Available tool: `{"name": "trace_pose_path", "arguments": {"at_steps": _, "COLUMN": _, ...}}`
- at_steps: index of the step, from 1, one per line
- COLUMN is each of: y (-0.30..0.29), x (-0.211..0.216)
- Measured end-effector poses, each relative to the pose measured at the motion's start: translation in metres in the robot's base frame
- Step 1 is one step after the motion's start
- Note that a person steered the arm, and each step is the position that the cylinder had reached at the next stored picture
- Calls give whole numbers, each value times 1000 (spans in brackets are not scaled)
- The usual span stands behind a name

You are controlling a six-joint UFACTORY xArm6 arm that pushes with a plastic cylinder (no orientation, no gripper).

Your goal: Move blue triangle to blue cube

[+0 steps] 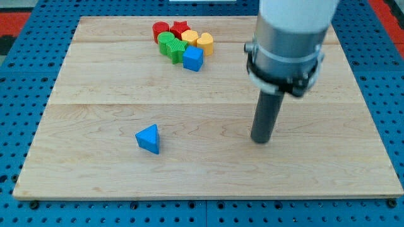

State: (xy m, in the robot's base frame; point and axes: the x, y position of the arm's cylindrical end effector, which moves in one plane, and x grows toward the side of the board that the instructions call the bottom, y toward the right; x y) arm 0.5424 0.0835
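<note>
A blue triangle lies alone on the wooden board, toward the view's bottom left. A blue cube sits at the lower right edge of a cluster of blocks near the view's top. My tip rests on the board far to the right of the blue triangle, at about the same height in the view, and well below and right of the blue cube. It touches no block.
The cluster holds two red blocks, two green blocks, a yellow block and a yellow heart-shaped block. The wooden board lies on a blue pegboard surface.
</note>
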Motion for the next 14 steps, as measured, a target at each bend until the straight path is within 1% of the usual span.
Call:
{"name": "trace_pose_path", "arguments": {"at_steps": 1, "y": -58, "x": 27}}
{"name": "trace_pose_path", "arguments": {"at_steps": 2, "y": -122, "x": 32}}
{"name": "trace_pose_path", "arguments": {"at_steps": 3, "y": -180, "x": 19}}
{"name": "trace_pose_path", "arguments": {"at_steps": 4, "y": -177, "x": -9}}
{"name": "trace_pose_path", "arguments": {"at_steps": 5, "y": -125, "x": -47}}
{"name": "trace_pose_path", "arguments": {"at_steps": 6, "y": -99, "x": -89}}
{"name": "trace_pose_path", "arguments": {"at_steps": 7, "y": -108, "x": -136}}
{"name": "trace_pose_path", "arguments": {"at_steps": 8, "y": -79, "x": -138}}
{"name": "trace_pose_path", "arguments": {"at_steps": 9, "y": -45, "x": -125}}
{"name": "trace_pose_path", "arguments": {"at_steps": 11, "y": -35, "x": -190}}
{"name": "trace_pose_path", "arguments": {"at_steps": 12, "y": -16, "x": -201}}
{"name": "trace_pose_path", "arguments": {"at_steps": 13, "y": 17, "x": -202}}
{"name": "trace_pose_path", "arguments": {"at_steps": 14, "y": -12, "x": -228}}
